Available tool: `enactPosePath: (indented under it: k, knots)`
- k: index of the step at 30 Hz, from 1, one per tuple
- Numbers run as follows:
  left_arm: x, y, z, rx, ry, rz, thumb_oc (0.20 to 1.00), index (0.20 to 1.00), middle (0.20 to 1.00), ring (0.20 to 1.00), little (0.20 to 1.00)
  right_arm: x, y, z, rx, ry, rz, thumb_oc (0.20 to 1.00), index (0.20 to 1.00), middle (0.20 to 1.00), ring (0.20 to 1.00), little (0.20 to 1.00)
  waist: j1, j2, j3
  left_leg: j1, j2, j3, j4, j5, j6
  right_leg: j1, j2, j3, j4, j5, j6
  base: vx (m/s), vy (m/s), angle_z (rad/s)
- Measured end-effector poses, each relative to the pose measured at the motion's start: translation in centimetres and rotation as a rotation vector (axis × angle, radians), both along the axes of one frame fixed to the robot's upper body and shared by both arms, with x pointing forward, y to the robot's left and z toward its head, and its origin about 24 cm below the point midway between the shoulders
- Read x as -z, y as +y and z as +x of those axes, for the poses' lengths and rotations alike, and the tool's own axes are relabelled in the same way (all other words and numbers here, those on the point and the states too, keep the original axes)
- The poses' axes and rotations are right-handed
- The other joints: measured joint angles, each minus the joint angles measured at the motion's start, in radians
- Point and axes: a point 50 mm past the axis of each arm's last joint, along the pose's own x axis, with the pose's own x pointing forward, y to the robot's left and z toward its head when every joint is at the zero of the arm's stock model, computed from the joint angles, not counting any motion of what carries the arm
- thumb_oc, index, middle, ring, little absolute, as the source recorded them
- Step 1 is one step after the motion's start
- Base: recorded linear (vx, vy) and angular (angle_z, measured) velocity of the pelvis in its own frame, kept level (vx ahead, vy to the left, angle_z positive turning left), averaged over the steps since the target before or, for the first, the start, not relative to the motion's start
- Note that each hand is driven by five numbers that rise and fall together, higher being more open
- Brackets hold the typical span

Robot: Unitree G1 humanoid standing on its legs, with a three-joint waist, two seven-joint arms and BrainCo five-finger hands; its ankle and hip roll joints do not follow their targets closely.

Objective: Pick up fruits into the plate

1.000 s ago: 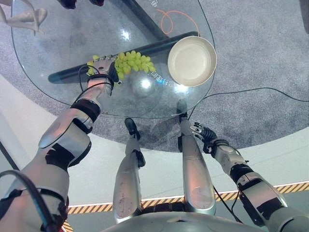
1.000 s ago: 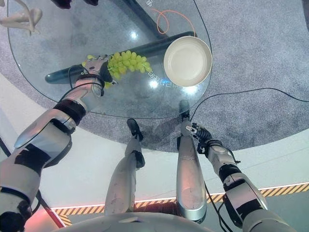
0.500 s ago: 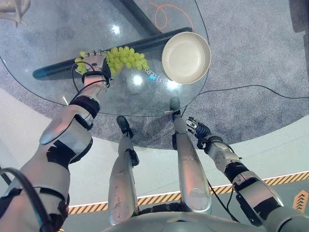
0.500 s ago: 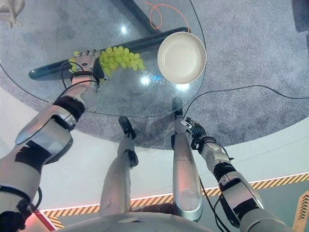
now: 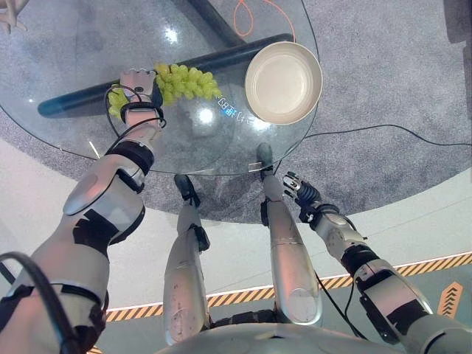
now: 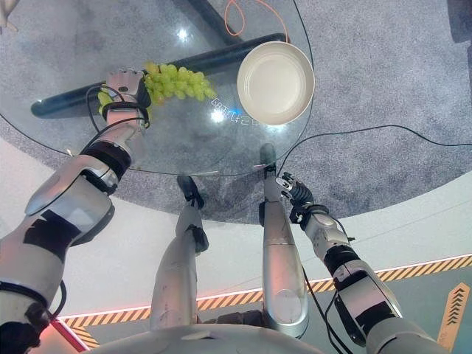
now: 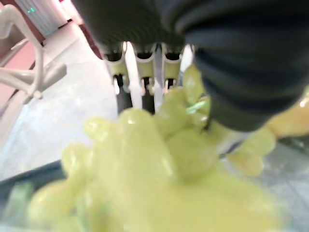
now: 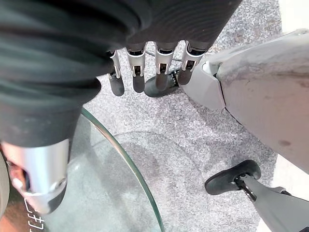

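Since earlier, left hand fingers have begun closing around grapes on glass table; right hand relaxed over grey carpet.

Bright, even overhead light fills the scene, and we see it bounce off the glass table as white hot spots, one near the far side and one just beside the grapes. In the head views we find straight lines bowing toward the edges, as through a wide lens. In the left wrist view the grapes sit so close that we get only soft yellow-green blur, while the right wrist view stays crisp on the grey carpet.
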Motion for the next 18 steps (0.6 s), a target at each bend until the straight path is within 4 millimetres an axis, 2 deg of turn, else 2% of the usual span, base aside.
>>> enactPosePath:
  k: [13,16,18]
  knots:
    - [0.6,0.5,-0.1,-0.016,0.017,-0.002,0.2,0.2,0.2,0.2,0.2,-0.1,0.1,0.1,-0.002,-0.006,0.001,1.0,1.0,1.0,1.0,1.0,0.003,0.0,0.0,0.001,0.0,-0.01,0.009,0.0,0.0,0.005,-0.001,-0.003,0.007,0.002,-0.002,0.0,0.001,0.01]
    - [1.0,0.6,-0.2,-0.01,0.028,-0.027,0.2,0.2,0.2,0.2,0.2,-0.2,0.1,0.1,-0.002,-0.007,0.001,1.0,1.0,1.0,1.0,1.0,0.003,0.0,0.0,0.008,0.0,-0.011,0.014,0.0,0.0,0.009,-0.002,-0.004,0.018,0.002,-0.002,-0.01,0.003,0.01]
    - [2.1,0.9,-0.4,-0.013,0.049,-0.06,0.2,0.2,0.2,0.2,0.2,-0.1,0.1,0.1,-0.002,-0.005,0.0,1.0,1.0,1.0,1.0,1.0,0.005,0.0,0.0,0.027,0.0,-0.012,0.014,0.0,0.0,0.028,-0.002,-0.003,0.018,0.001,-0.002,0.0,0.0,0.0]
